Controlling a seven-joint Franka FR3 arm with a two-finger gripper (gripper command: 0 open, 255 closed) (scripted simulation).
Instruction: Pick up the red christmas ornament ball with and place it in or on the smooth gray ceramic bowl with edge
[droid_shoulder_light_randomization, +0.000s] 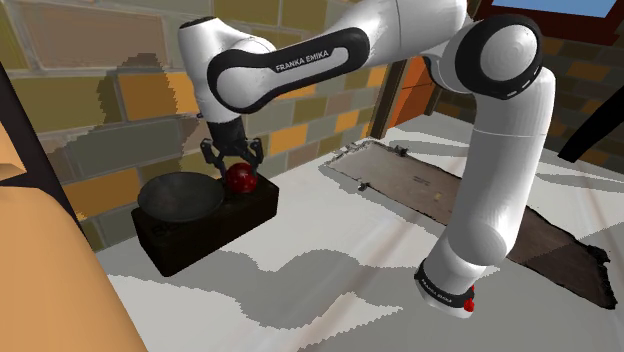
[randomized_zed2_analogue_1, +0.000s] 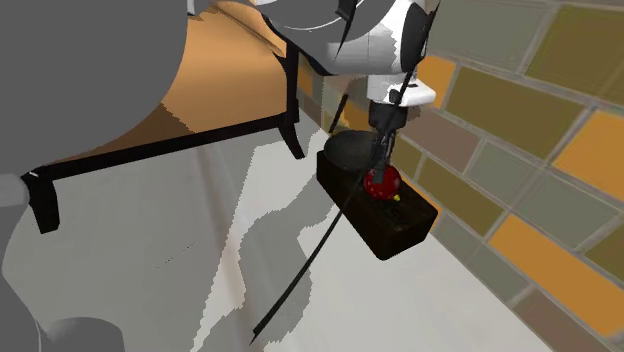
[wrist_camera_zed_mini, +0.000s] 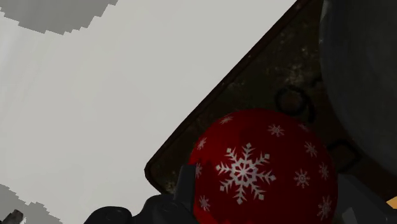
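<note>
**Ball (droid_shoulder_light_randomization: 240, 179) under the gripper (droid_shoulder_light_randomization: 236, 165), bowl (droid_shoulder_light_randomization: 180, 195) empty**

Your arm (droid_shoulder_light_randomization: 500, 150) bends from its base across the white table (droid_shoulder_light_randomization: 330, 290) toward the brick wall (droid_shoulder_light_randomization: 90, 100) and drops down over a black box (droid_shoulder_light_randomization: 215, 228) set against it. That box carries both task things side by side, so the carry looks short: lift, shift toward the bowl, lower.

The gray bowl sits upright on the box's end at the shoulder view's left, with nothing in it. The red ball, dotted with white snowflakes, rests on the box top just beside the bowl's rim, not inside.

The gripper hangs straight over the ball and sits astride it, which suits a round thing that would roll from a sideways push. Whether it has closed on the ball, you cannot tell. Judge the ball slick, so an off-centre clasp could squirt it off the box.
</note>
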